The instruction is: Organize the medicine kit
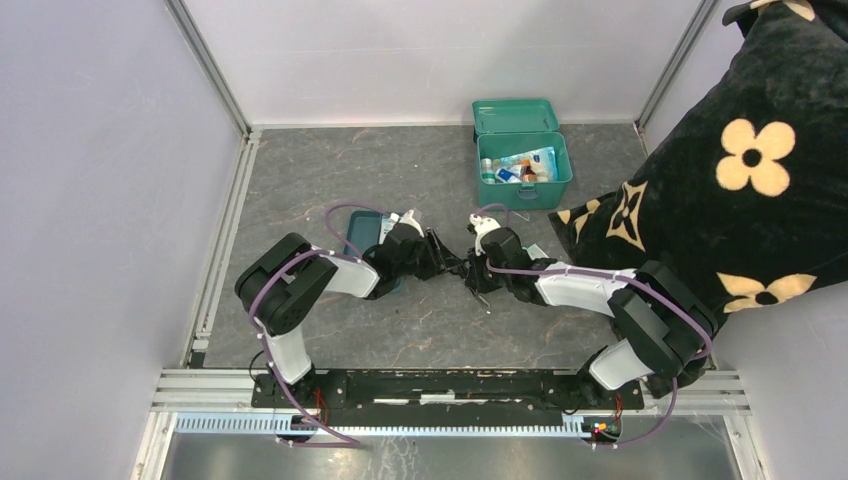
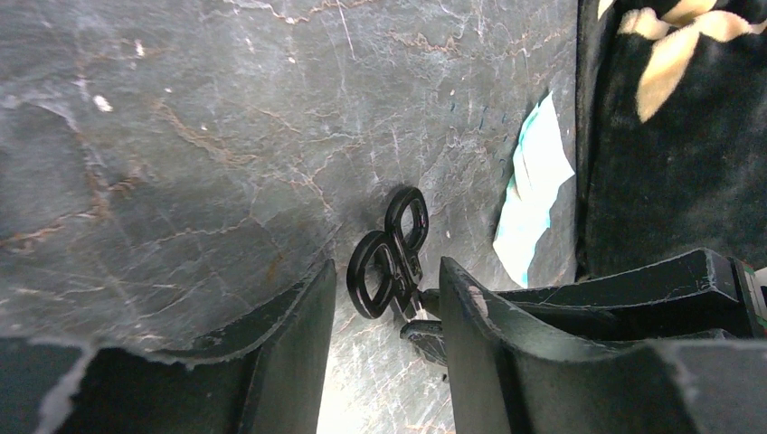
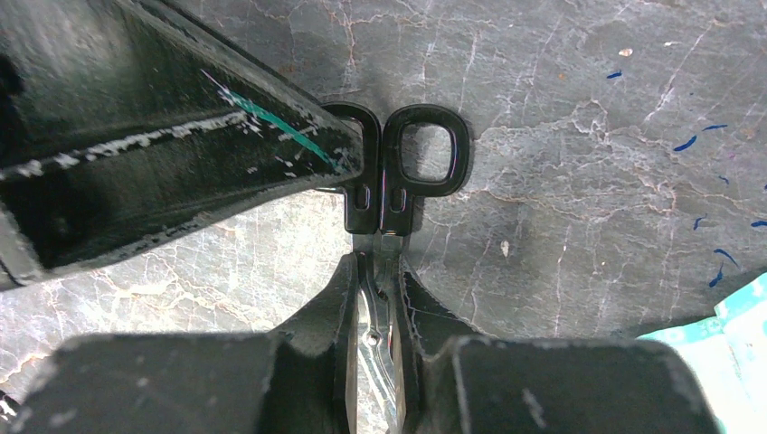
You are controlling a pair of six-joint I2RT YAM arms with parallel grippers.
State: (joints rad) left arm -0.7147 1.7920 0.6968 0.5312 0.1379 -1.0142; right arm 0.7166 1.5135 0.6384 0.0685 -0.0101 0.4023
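Scissors (image 3: 387, 206) are pinched by their blades in your right end effector (image 3: 375, 276); your left end effector (image 2: 389, 271) stands spread at the handles. Close left squarely before right lets go. The medicine kit (image 1: 530, 192) sits open, at the back.

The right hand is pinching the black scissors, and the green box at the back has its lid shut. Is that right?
Not quite. The right gripper does pinch the black scissors, but the lid of the medicine kit is open, not shut. The top view shows packets inside.
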